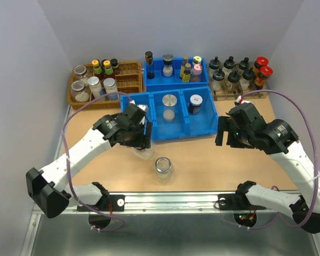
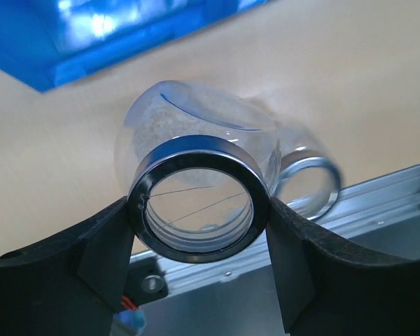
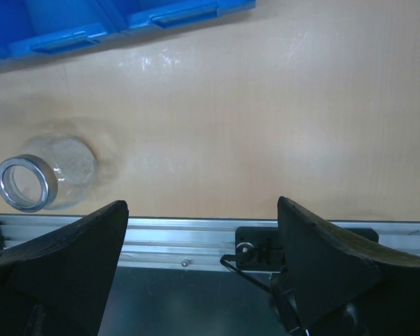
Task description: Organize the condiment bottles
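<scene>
My left gripper (image 1: 143, 145) is shut on a clear condiment jar (image 1: 144, 154) with a shiny metal rim, holding it tilted just above the table in front of the blue three-part bin (image 1: 209, 129). In the left wrist view the jar's rim (image 2: 199, 199) sits between my fingers (image 2: 109, 250). A second clear jar (image 1: 164, 168) stands on the table; it also shows in both wrist views (image 2: 308, 183) (image 3: 40, 180). The silver-lidded jar (image 1: 169, 106) is in the bin's middle part, the dark jar (image 1: 195, 104) in its right part. My right gripper (image 1: 222, 134) is open and empty (image 3: 203, 259).
A wicker basket (image 1: 129, 69) with jars and bottles stands at the back left. A blue bin (image 1: 154, 80) with tall bottles is at the back centre, and a tray (image 1: 256, 95) of black-nozzled and red-capped bottles at the back right. A metal rail (image 1: 176, 199) runs along the near edge.
</scene>
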Controlling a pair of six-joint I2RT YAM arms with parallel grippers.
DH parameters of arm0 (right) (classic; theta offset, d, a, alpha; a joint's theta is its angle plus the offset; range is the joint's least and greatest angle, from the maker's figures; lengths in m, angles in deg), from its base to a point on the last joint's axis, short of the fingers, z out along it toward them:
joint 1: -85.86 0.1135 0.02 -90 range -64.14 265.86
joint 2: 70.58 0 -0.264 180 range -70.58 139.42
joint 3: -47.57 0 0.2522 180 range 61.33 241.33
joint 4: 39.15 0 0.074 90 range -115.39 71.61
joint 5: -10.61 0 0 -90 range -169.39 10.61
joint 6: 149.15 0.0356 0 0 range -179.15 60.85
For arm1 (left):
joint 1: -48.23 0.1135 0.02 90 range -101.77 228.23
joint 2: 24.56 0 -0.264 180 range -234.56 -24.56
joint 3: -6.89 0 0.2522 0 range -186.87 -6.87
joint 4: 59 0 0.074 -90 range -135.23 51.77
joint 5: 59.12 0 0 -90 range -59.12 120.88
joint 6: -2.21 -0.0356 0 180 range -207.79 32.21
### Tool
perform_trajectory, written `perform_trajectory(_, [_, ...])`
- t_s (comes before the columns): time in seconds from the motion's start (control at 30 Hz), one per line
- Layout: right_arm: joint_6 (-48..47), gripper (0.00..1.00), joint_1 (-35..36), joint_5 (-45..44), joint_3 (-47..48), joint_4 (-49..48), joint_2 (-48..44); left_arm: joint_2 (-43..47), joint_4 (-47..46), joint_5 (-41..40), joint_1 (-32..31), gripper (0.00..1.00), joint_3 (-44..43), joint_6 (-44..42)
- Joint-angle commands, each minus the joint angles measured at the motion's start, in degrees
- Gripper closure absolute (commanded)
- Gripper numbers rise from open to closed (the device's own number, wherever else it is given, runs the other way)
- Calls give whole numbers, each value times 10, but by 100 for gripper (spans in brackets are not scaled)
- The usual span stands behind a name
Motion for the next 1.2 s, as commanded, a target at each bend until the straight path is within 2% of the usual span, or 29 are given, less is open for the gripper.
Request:
perform_trajectory(0.0, [-6, 8, 3, -7, 10, -11, -1, 25, -3, -19, -2, 100, -116, 19])
perform_trajectory(0.1, [-9, 8, 3, -8, 10, -17, 3, -13, 3, -98, 0, 100, -159, 2])
perform_trajectory(0.3, [-12, 8, 3, -15, 6, -21, 3, -100, -30, -163, 36, 100, -194, -34])
perform_trajectory(0.43, [-11, 8, 3, -16, 4, -23, -2, -122, -72, -153, 75, 100, -207, -54])
perform_trajectory(0.57, [-11, 8, 3, -16, -5, -25, -5, -147, -121, -124, 141, 100, -222, -78])
perform_trajectory(0.73, [-11, 8, 3, -10, -12, -32, -5, -202, -170, -87, 173, 100, -234, -94])
perform_trajectory(0.9, [-11, 8, 3, -6, -18, -38, -2, -274, -195, -57, 186, 100, -261, -82])
perform_trajectory(1.17, [-4, 8, 3, -8, -39, -41, -12, -354, -207, -67, 190, 100, -296, -29])
